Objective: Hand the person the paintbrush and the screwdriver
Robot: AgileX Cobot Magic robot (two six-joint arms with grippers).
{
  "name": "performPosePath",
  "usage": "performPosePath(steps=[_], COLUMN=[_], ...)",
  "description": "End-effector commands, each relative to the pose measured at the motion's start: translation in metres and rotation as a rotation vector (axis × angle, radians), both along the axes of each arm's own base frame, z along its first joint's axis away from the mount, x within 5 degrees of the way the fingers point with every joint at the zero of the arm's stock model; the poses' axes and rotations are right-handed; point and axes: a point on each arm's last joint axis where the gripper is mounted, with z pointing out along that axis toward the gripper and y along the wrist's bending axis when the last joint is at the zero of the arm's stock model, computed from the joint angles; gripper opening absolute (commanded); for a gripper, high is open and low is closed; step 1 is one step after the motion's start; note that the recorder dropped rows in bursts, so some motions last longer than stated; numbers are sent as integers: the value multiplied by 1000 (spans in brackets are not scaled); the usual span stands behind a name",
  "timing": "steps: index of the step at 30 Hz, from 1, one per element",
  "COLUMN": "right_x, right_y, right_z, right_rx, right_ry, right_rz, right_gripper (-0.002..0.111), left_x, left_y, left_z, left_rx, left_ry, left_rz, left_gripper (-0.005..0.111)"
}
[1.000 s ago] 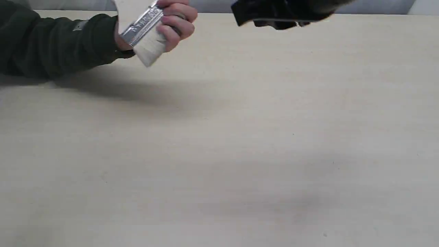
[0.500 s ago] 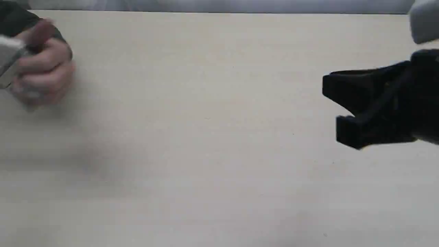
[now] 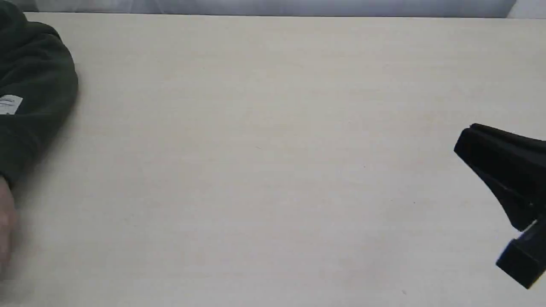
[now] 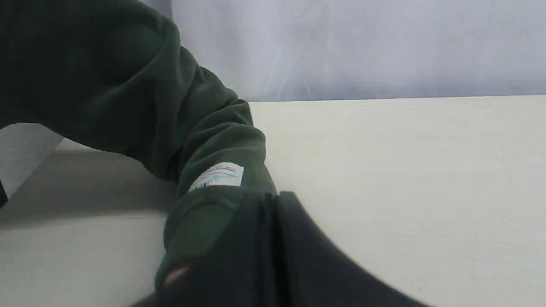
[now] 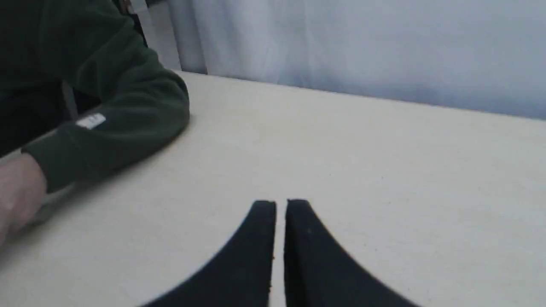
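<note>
Right gripper (image 5: 280, 204): jaws down to a thin slit, nothing between them. We see it high over the bench (image 3: 273, 170) by the right edge.

Left gripper (image 4: 275, 197): jaws look pressed to a dark seam with nothing visibly in them. One tip blurs into the sleeve (image 4: 204, 128) just behind it, near the left edge.

Our read: neither pincer has anything to carry, so both are narrow, though only the left is still.

Paintbrush and screwdriver: in none of our views, not on the bench, not in either pincer. We judge both handed over but can't confirm where they lie.

Person's hand (image 5: 17, 192) is low at the left edge and blurred, forearm lying along that edge. What it holds, we can't tell.

- Gripper fingers: matte black wedges tapering to blunt squared tips.
- Bench: pale beige, matte, faintly speckled.
- Sleeve: dark green fleece, soft folds, small white label (image 3: 9, 104) near the cuff.
- Grey-white drape (image 5: 362, 42) hangs behind the far edge.
</note>
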Motion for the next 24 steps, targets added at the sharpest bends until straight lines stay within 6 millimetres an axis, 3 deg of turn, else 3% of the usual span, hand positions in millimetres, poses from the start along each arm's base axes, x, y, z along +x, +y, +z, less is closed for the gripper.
performPosePath(steps=[1,9,15,24], right_x=[-8,-26,-36,-38], right_y=[-6,-17,-24,-26], right_z=[-4,-3,-16,-23], right_rx=[34,63,84,45], right_ry=[-89,-268,-412,-469], right_rz=[1,1,-9,-9], right_gripper=[4,4,4,4], left_x=[0,0,0,0], left_y=[0,0,0,-1], left_z=[0,0,0,0], left_rx=[-5,-5,-5,-7], left_ry=[-11,-11,-11,-9], left_rz=[-7,-7,-7,-7], left_gripper=[0,0,0,0])
